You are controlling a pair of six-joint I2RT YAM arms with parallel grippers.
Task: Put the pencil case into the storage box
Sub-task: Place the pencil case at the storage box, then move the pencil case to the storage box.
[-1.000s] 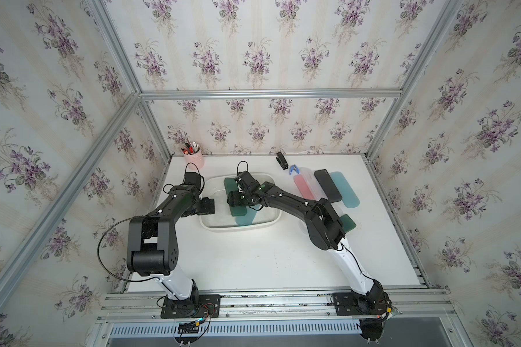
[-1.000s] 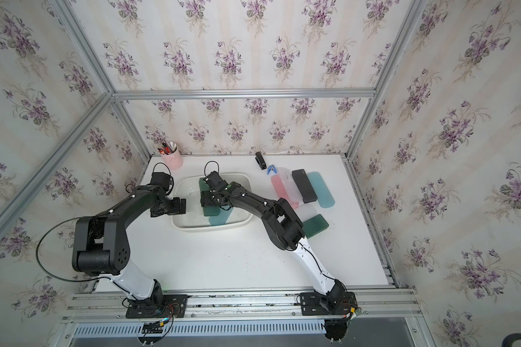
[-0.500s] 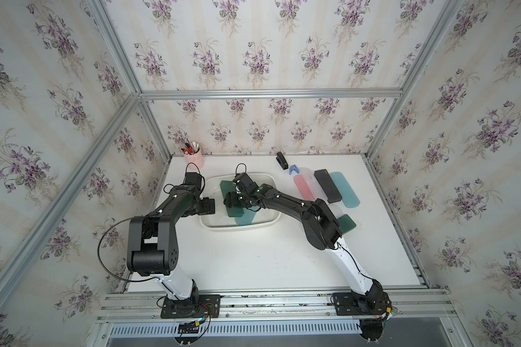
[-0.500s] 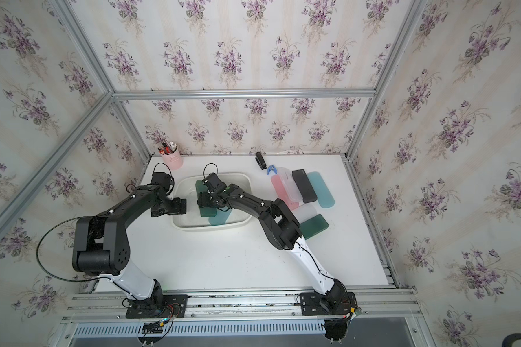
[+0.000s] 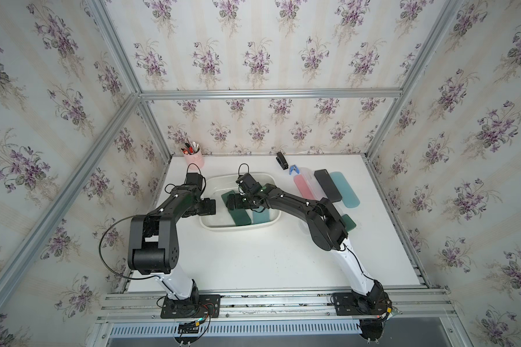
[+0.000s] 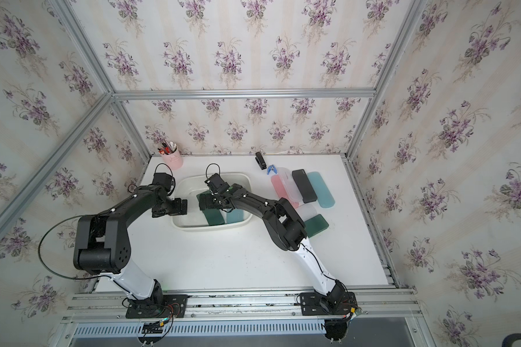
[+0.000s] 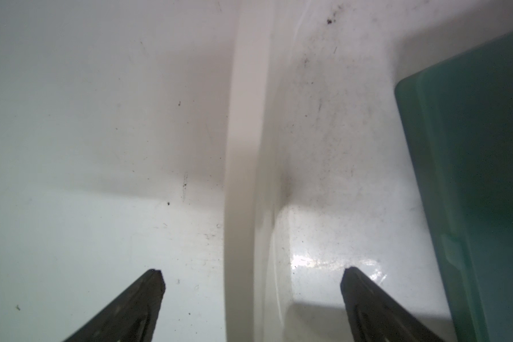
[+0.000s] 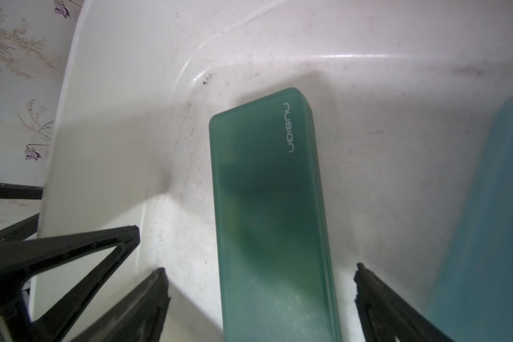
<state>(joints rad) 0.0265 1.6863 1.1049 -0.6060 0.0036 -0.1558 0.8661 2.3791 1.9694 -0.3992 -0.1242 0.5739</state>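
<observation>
1. The dark green pencil case (image 8: pixel 273 222) lies flat on the floor of the storage box (image 5: pixel 238 227), beside a teal case (image 5: pixel 260 216) — placement is judged complete.
2. The right end effector (image 8: pixel 259 269) is spread wide, with both jaws clear of the case.
3. The left end effector (image 7: pixel 251 271) is likewise wide and straddles the box's left rim — presumably to steady it.
4. On the white surface (image 5: pixel 253 264), further cases (image 5: pixel 328 185) lie far right and a pink pen cup (image 5: pixel 194 158) far left.
5. The cell is enclosed by floral wallpaper (image 5: pixel 253 60) and aluminium framing (image 5: pixel 268 93).

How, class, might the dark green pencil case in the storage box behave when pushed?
Probably stiff: the dark green pencil case keeps straight edges and a flat lid. Likely to slide, not roll: it lies flat on the glossy floor of the storage box.
</observation>
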